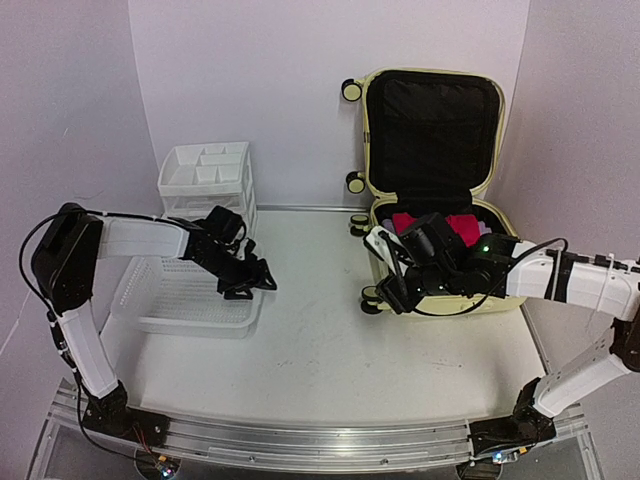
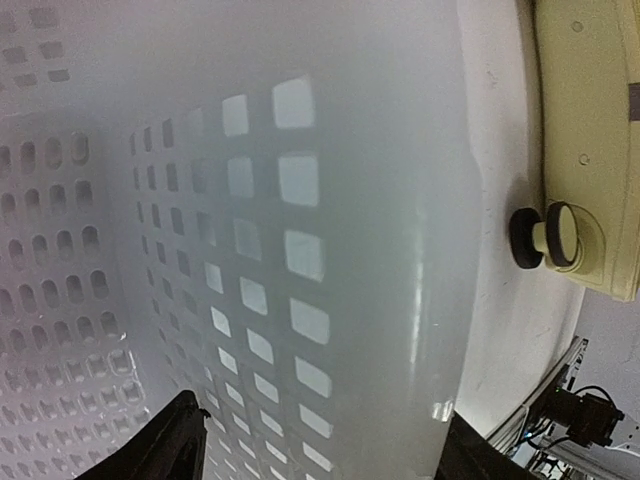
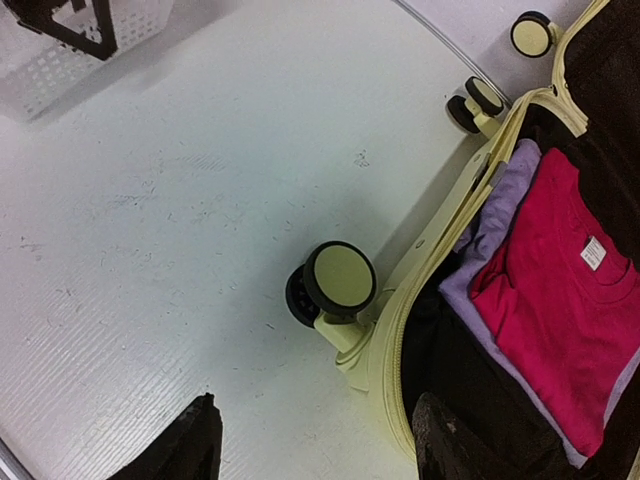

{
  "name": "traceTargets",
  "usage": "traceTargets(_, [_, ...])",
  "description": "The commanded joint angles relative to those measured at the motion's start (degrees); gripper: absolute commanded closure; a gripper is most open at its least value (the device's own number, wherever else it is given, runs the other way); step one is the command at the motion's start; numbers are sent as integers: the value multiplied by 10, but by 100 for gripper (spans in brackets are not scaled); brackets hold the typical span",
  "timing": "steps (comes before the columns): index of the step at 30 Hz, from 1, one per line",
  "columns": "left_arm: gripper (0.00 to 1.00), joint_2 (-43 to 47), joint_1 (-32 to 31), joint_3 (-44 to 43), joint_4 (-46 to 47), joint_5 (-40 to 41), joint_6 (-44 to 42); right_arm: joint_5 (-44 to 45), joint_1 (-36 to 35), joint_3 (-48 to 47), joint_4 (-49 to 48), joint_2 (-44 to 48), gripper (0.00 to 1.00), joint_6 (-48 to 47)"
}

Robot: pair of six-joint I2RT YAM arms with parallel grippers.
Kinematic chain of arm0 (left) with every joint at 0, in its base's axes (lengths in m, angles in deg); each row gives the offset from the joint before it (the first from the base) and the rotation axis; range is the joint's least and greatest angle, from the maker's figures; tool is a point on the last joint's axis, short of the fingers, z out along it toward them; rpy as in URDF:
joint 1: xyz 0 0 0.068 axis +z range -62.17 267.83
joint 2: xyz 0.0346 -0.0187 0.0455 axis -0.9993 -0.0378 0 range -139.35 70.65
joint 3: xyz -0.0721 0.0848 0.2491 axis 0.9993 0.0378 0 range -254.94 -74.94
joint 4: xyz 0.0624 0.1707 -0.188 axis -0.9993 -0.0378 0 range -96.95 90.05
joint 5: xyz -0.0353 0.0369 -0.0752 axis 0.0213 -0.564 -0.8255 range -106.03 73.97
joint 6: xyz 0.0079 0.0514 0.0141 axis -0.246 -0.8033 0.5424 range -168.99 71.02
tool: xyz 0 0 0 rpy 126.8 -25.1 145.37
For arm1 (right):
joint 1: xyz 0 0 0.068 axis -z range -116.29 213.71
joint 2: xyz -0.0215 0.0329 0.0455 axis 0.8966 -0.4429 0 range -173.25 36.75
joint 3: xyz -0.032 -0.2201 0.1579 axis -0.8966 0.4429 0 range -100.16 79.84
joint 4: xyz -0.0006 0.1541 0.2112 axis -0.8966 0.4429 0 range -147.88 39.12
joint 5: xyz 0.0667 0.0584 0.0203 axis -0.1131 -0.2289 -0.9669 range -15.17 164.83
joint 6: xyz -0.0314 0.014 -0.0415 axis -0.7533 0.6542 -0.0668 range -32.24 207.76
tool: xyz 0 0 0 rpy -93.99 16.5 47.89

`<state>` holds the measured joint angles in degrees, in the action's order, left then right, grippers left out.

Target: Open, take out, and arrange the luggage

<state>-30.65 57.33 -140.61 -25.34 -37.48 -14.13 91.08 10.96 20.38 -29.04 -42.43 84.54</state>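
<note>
White table with a scuffed top, aluminium rail along its near edge, plain pale back wall and side walls left and right, white plastic drawer unit far left against the back wall, even diffuse light.

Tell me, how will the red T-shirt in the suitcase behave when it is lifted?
Probably floppy: the red T-shirt is soft cloth and would likely droop and unfold. It looks light. It may drag the purple garment beneath it.
</note>
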Motion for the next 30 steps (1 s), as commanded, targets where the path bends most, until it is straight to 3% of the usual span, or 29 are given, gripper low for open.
traceTargets(1, [30, -74, -52, -92, 127, -25, 99, 18, 1, 9, -20, 39, 35, 6])
traceTargets(11, [30, -256, -119, -345, 132, -41, 119, 36, 2, 43, -1, 109, 34, 20])
traceTargets(30, [29, -399, -143, -576, 137, -81, 155, 37, 2, 59, 10, 138, 32, 49])
